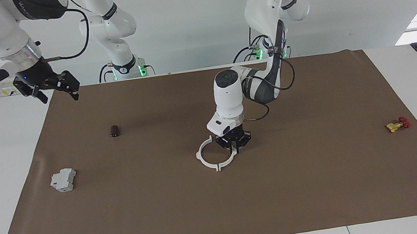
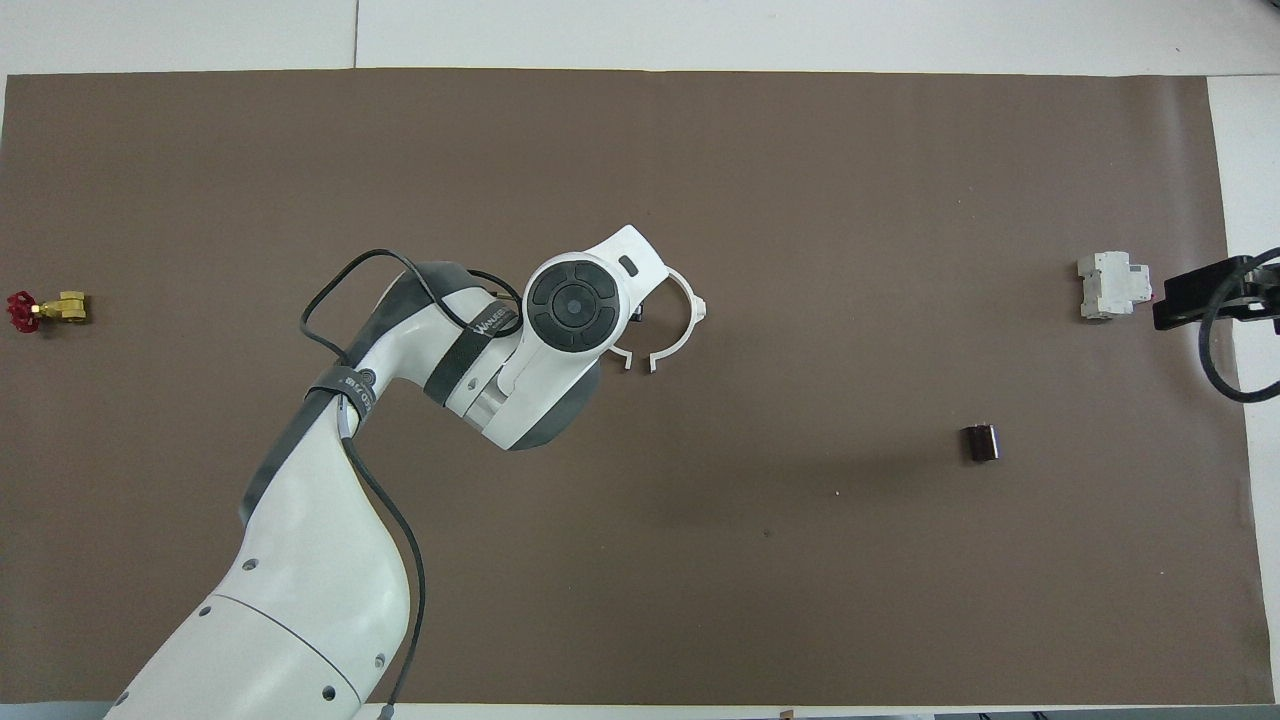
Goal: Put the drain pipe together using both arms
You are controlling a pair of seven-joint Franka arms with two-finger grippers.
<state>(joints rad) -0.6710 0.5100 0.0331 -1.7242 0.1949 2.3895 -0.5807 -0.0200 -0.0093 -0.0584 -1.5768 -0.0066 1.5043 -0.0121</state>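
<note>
The drain pipe (image 1: 207, 163) lies as a flat white ring on the brown mat near the table's middle. Its two halves meet at tabs on the side farther from the robots. In the overhead view (image 2: 688, 318) the nearer ends stand slightly apart. My left gripper (image 1: 234, 149) is down at the mat, shut on the half-ring toward the left arm's end. The left wrist hides that gripper in the overhead view. My right gripper (image 1: 55, 91) waits open and empty, raised over the mat's edge at the right arm's end, and its tip shows in the overhead view (image 2: 1190, 296).
A grey switch unit (image 1: 63, 180) and a small black cylinder (image 1: 114, 130) lie toward the right arm's end. A red-and-yellow valve (image 1: 397, 124) lies toward the left arm's end. The brown mat (image 1: 221, 212) covers most of the white table.
</note>
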